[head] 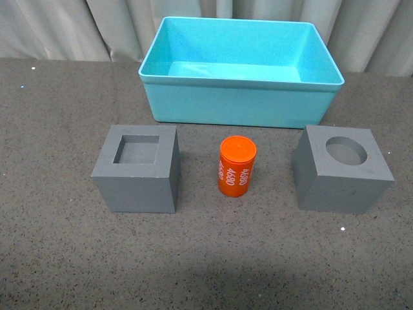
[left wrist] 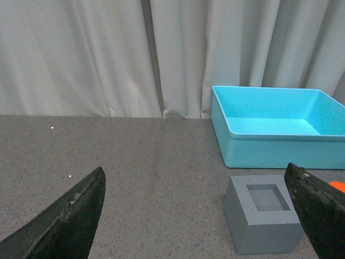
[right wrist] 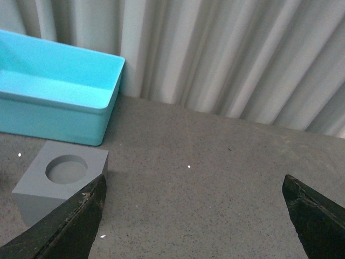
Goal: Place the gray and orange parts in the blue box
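Note:
In the front view a gray cube with a square recess stands at the left, an orange cylinder with white numbers upright in the middle, and a gray cube with a round recess at the right. The empty blue box stands behind them. Neither arm shows in the front view. My left gripper is open and empty; the square-recess cube sits ahead by one fingertip, the blue box beyond. My right gripper is open and empty; the round-recess cube sits by one fingertip.
All stand on a dark gray speckled table. A pale curtain hangs behind the table's far edge. A sliver of the orange cylinder shows past one left fingertip.

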Controlling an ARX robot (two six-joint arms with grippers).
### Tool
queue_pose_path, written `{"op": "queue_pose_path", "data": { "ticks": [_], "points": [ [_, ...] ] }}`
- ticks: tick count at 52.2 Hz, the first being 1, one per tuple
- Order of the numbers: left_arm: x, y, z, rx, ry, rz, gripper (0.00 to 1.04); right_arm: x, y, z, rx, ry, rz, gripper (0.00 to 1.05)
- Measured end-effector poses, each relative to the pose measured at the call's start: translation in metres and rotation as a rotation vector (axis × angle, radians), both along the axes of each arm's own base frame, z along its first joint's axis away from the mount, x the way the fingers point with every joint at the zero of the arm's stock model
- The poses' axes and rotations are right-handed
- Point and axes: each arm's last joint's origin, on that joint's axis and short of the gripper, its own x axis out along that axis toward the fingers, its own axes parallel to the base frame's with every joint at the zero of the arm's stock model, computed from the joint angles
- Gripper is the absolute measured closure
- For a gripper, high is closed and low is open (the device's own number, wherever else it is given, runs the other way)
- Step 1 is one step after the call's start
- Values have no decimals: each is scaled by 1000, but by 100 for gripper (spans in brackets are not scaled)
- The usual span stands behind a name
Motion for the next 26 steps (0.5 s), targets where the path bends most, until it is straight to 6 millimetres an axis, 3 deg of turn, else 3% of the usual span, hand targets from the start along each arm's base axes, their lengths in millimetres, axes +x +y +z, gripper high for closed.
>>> {"op": "queue_pose_path", "data": {
  "ticks": [12,21,26],
  "points": [
    [0,0,0,0,0,0,7,67,4,10,40,184,53,10],
    [0,0,0,0,0,0,7,133,19,-10,94,417,61,10],
    [0,0,0,0,0,0,7,159,31,-26,138,546,71,10]
  ]
}}
